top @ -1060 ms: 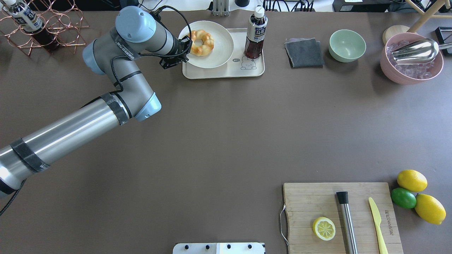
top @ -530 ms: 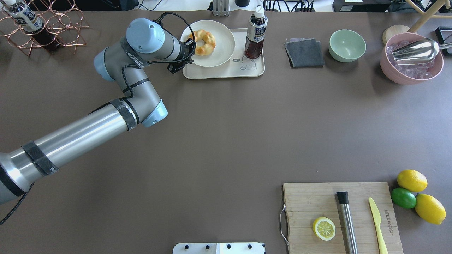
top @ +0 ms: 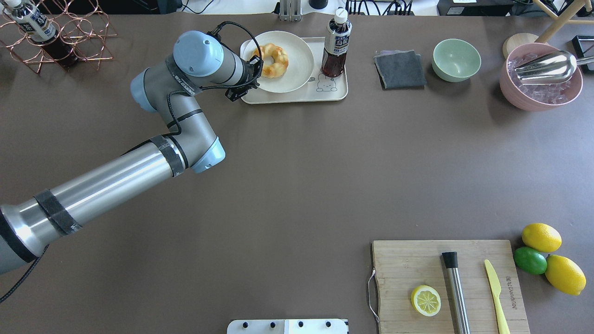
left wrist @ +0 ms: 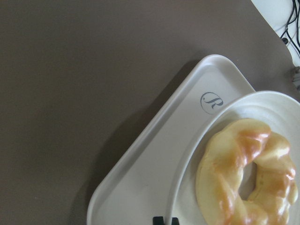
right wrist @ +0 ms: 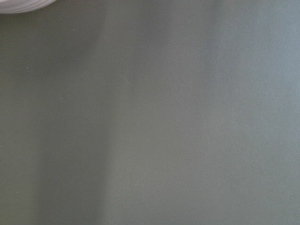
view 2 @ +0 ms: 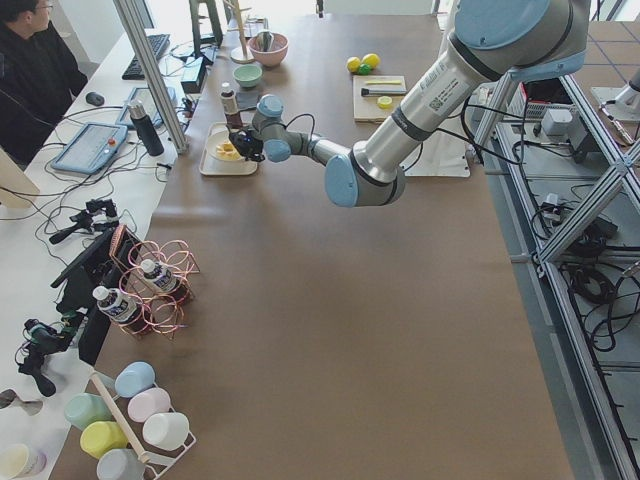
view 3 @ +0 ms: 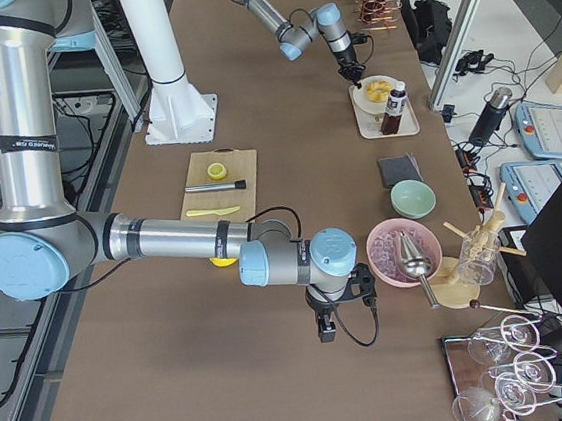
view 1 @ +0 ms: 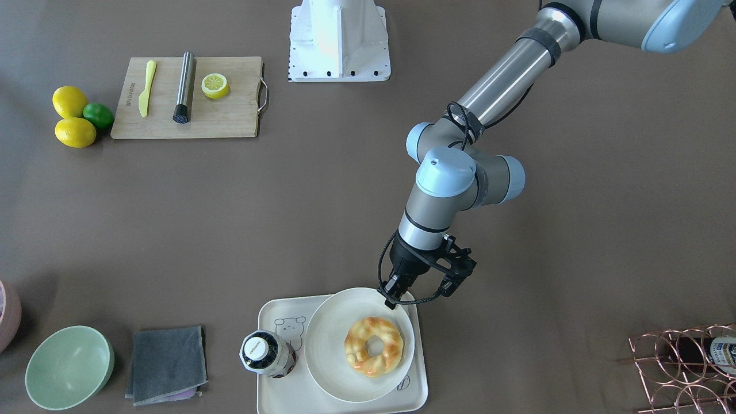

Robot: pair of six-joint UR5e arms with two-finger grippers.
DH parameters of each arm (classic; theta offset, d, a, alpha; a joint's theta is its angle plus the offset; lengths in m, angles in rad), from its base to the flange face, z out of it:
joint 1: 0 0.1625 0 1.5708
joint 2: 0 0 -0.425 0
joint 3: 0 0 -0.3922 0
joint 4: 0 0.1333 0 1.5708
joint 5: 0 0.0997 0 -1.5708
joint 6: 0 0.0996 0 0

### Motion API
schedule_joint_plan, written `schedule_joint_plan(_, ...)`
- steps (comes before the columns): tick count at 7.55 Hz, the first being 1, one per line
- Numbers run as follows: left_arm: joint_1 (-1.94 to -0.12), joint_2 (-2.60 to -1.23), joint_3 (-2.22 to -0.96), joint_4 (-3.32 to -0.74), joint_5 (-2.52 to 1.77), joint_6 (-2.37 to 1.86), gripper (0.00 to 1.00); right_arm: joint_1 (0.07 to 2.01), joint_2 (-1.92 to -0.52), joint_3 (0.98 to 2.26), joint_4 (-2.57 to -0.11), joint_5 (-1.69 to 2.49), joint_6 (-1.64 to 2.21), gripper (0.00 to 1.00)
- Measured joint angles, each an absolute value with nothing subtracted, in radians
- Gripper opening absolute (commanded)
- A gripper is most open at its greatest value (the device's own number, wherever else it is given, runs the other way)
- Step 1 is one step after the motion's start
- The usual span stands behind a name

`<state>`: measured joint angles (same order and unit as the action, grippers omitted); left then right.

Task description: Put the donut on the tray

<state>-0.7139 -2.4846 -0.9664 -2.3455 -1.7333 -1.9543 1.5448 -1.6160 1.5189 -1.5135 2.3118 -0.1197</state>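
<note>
Two arms out, and only one is at the action: the left pincer (view 1: 394,298) is down at the rim of the round plate (view 1: 328,345), on the side facing the robot. The donut (view 1: 374,346) lies flat on that plate, which itself sits on the tray (view 1: 287,397). From the front camera the fingers look drawn close on the rim, and the overhead shot shows them there beside the wrist. The left wrist camera settles it: two dark fingertips (left wrist: 158,219) nearly together right at the plate's edge, pinching it. That same wrist view picks up a circled "R" at the tray's corner, which sits under the arm in the overhead shot. The right pincer (view 3: 325,335) turns up only in the side camera, pointing down near the pink bowl (view 3: 376,251). Spread or pressed together, I cannot tell, and its own camera gives mostly bare tabletop. On edges now: a bottle (view 1: 260,351) stands on the tray just beside the plate, on the side away from the left arm, and the tray lies close to the tabletop's far edge. Plenty of room elsewhere, with a wide bare stretch of tabletop (top: 297,176) between the tray and the cutting board (top: 417,269), and the wire rack (view 1: 678,368) well apart.
</note>
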Motion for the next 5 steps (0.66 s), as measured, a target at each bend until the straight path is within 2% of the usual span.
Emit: schedule_joint_plan(5, -0.702, -2.483, -0.979, -2.346, -1.678, -1.914, 0.98, 1.545, -1.616, 1.519, -1.516, 2.324, -0.120, 1.00)
